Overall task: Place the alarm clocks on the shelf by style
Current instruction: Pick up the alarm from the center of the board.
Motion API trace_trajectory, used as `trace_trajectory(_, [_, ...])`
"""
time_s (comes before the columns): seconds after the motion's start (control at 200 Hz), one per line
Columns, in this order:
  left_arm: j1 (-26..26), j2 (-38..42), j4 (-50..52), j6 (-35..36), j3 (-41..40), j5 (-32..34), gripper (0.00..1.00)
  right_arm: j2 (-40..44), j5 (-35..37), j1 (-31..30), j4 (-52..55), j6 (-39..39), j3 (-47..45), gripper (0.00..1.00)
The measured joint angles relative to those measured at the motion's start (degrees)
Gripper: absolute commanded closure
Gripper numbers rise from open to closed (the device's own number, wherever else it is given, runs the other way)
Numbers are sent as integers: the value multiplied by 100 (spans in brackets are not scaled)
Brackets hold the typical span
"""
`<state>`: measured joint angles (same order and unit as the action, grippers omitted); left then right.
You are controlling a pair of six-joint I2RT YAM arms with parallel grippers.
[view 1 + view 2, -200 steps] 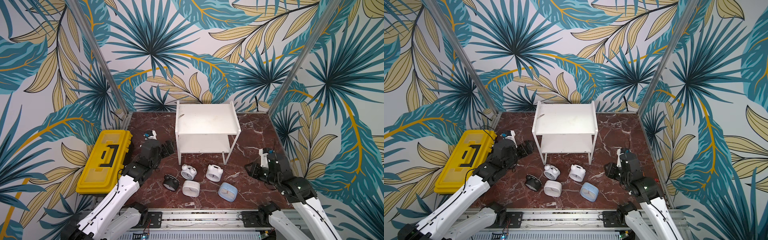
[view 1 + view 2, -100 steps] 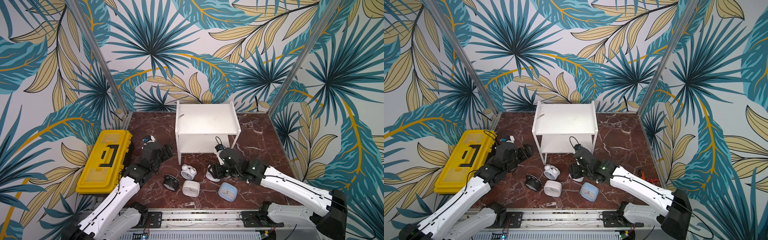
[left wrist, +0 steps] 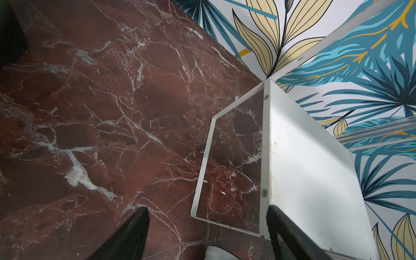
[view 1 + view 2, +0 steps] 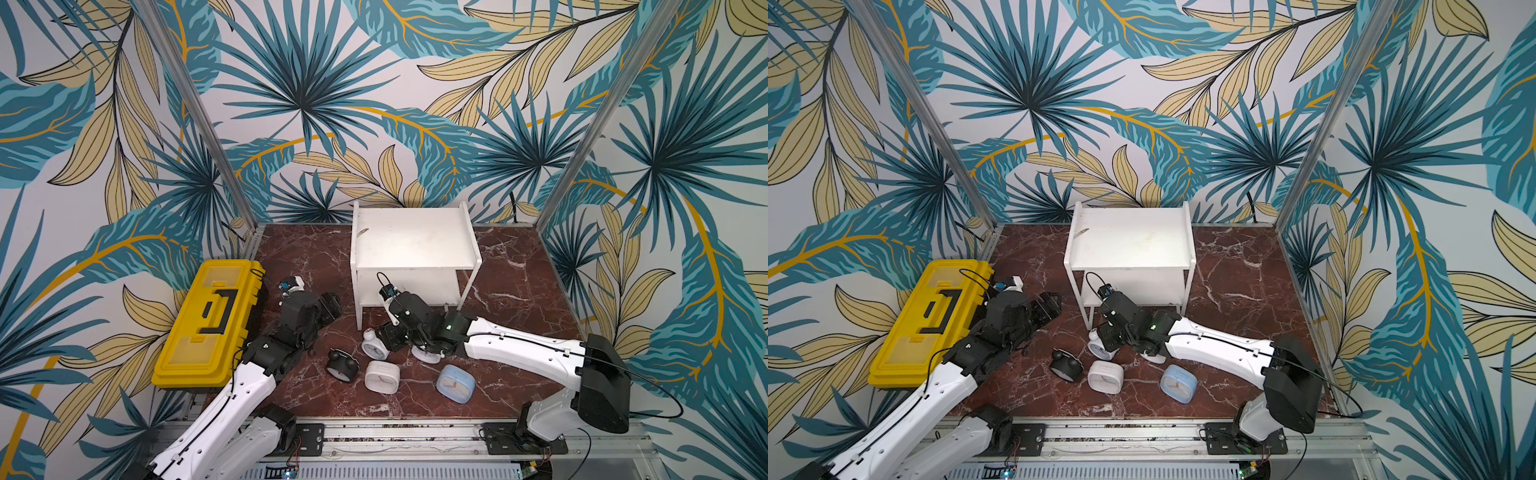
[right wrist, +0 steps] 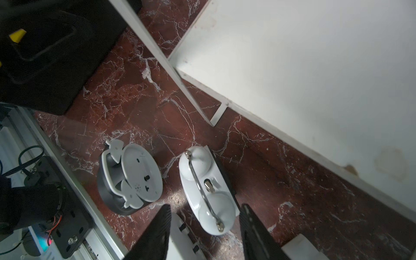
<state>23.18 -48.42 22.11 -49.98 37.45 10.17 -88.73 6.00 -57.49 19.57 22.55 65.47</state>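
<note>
Down at the bench (image 4: 519,291), the right claw (image 5: 206,206) is open, its two black fingers (image 5: 157,231) standing either side of the white twin-bell clock (image 5: 207,195). A strip of marble shows between one finger and the clock, so no grip can be seen. In both top views this clock (image 4: 374,347) sits just off the shelf's front-left leg, with the right claw (image 4: 388,338) pressed close at its 3 o'clock.

Outward from it, the black twin-bell clock (image 4: 343,365) lies at its 8 o'clock and the white square clock (image 4: 382,376) at its 6 o'clock. The light-blue square clock (image 4: 455,382) lies at its 4 o'clock, a little apart. The second white twin-bell clock (image 4: 428,355) is at 3 o'clock, mostly hidden under the right arm (image 4: 519,353). All five clocks are on the bench.

At 12 o'clock stands the shelf (image 4: 415,241), a white two-tier stand.

At 10 o'clock the left claw (image 4: 330,303) hangs open beside the shelf's left side. In its wrist view its fingers (image 3: 135,234) are spread wide, with bench, a shelf (image 3: 304,168) leg and the edge of a white clock between them. At 9 o'clock the yellow toolbox (image 4: 212,320) lies on the bench edge.
</note>
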Motion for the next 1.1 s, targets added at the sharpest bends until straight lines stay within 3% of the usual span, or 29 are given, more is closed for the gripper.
trace_trajectory(0.636, [0,11,-85,-61,-190,-33,25,-518,-24,-118,133,-81,216,82])
trace_trajectory(0.681, [0,11,-85,-59,-190,-33,26,-549,-4,-118,173,-72,256,90])
trace_trajectory(0.816, [0,22,-85,-55,-190,-33,26,-573,48,-122,275,-114,328,96])
trace_trajectory(0.826, [-2,22,-85,-52,-190,-33,27,-573,57,-125,282,-127,330,100])
trace_trajectory(1.097, [-2,50,-66,24,-181,-33,27,-472,177,-155,520,-262,343,100])
